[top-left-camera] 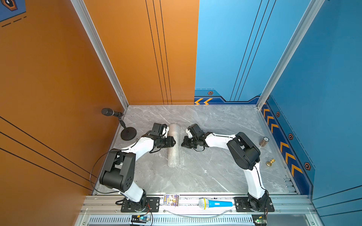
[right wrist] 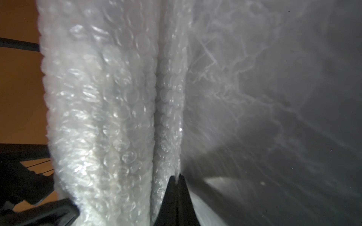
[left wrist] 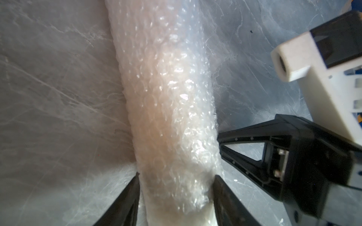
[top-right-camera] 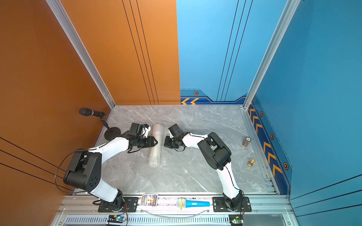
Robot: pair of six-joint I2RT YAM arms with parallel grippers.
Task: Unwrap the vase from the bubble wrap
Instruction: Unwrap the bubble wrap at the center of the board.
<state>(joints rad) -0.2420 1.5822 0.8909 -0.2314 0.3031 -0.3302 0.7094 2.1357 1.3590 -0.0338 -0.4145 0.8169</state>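
**Unwrapping barely begun: both claws have hold, roll not yet opened**

The translucent, silvery bubble wrap point(top-left-camera: 174, 144) lies as a closed roll at the middle of the grey marble-patterned desk point(top-left-camera: 215, 121), its long axis running from 12 to 6 o'clock. The vase is nowhere in plain sight. It is presumably inside the roll, where the left wrist view shows only a warm, pale tone through the plastic point(left wrist: 166, 117).

The left claw point(left wrist: 177, 175) comes in from 9 o'clock and straddles the roll, a finger pressed against each side, clamping it. The right claw point(right wrist: 176, 177), reaching in from 3 o'clock, is pinched tight on a thin loose flap of the bubble wrap that lies along the roll's 3 o'clock side.

By my reading, only the holds are made. Peeling the flap away, unrolling every layer and freeing the vase all remain.

The space towards 3 o'clock, where the flap would be drawn, looks free. Further out:

- A small brown jar with a round lid point(top-left-camera: 263, 141) stands at the desk's 3 o'clock edge.
- A small brass-coloured figure point(top-left-camera: 270, 162) stands near 4 o'clock.
- A black microphone on a round-based stand point(top-left-camera: 109, 112) occupies the 10 o'clock corner.
- A blue toy microphone with a silver head point(top-left-camera: 215, 203) and a small printed card point(top-left-camera: 171, 200) rest on the front rail at 6 o'clock.

All are well apart from the roll.
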